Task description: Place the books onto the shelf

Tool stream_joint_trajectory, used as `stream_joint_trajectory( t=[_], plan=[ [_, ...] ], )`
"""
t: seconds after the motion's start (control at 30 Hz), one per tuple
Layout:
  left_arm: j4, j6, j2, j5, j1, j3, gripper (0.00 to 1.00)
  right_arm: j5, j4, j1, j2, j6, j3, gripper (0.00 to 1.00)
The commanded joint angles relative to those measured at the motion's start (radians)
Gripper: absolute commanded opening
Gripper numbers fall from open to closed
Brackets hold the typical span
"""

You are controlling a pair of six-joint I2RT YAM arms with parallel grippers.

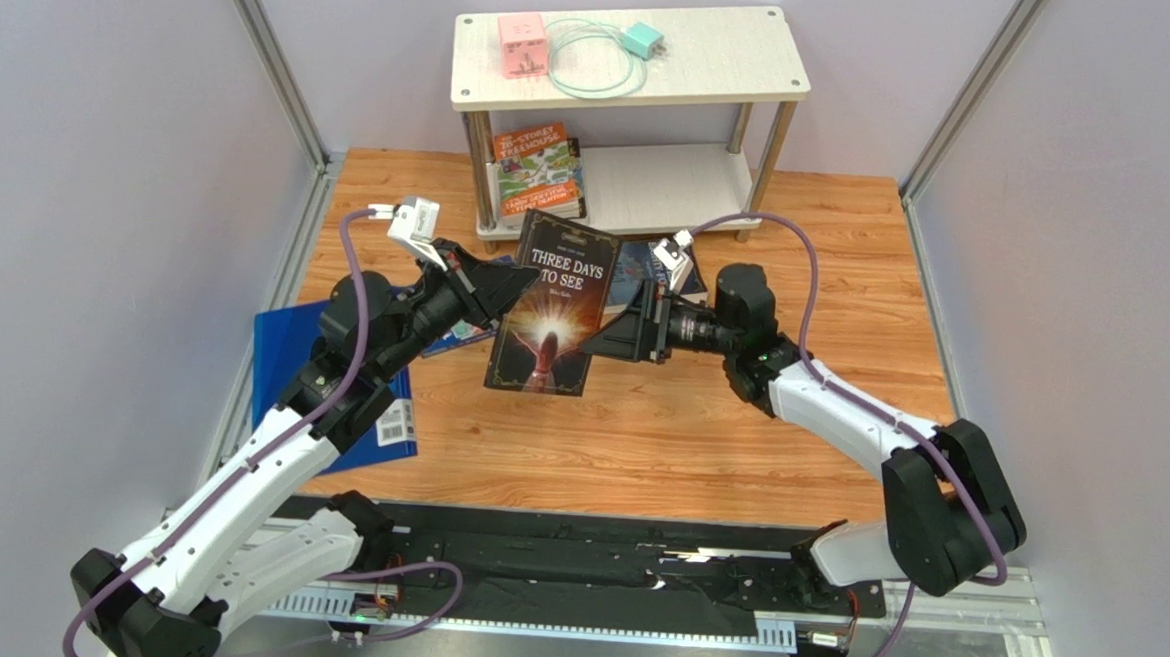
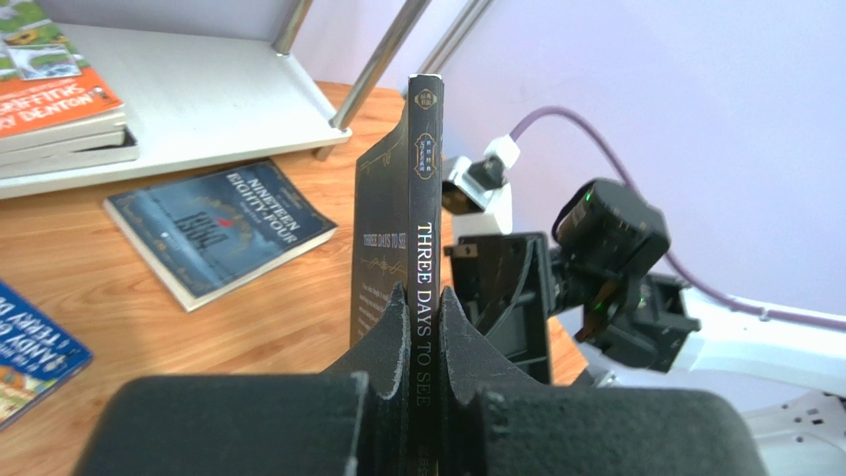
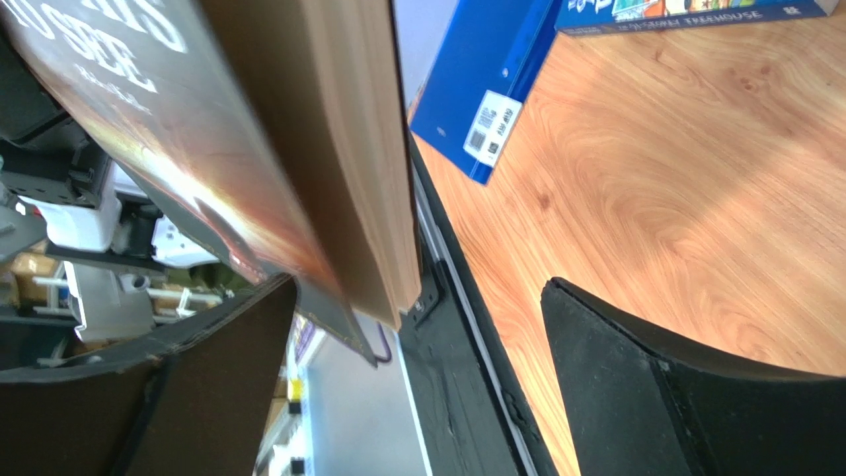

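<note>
table [image 1: 722, 426]: blue book [image 1: 281, 358], dark book [image 2: 218, 223] | shelf [image 1: 674, 183]: orange book [image 1: 536, 169], maybe stacked

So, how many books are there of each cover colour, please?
Black: 1, Three Days to See, held in the left claw
Orange: 1, the orange book on the shelf, lower board
Dark blue-grey: 1, Nineteen Eighty-Four on the table
Blue: 2, the barcode book and the cartoon book, both on the table
Total: at least 6 books, counting what lies under the orange one

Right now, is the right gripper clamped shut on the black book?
No, the right gripper stands wide open around the black book; the left gripper pinches its spine.
</note>
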Motion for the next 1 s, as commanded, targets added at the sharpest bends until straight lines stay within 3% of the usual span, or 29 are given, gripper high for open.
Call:
stream_joint_trajectory(
  t=[0.0,0.17,0.7,0.97],
  plan=[
    [0.184,-0.068,0.038,0.08,0.0,0.064,0.0,0.075,0.342,0.0,-0.026,0.147,-0.079,1.0],
    [0.259,-0.097,0.1,0.129,0.001,0.071,0.0,0.067,0.537,0.01,-0.005,0.228,-0.121,1.0],
    [0.346,-0.111,0.169,0.077,0.015,0.09,0.0,0.099,0.664,0.053,0.018,0.32,-0.227,1.0],
    [0.425,-0.112,0.19,0.005,0.015,0.027,0.0,0.093,0.715,0.075,0.018,0.368,-0.204,0.85]
  ],
)
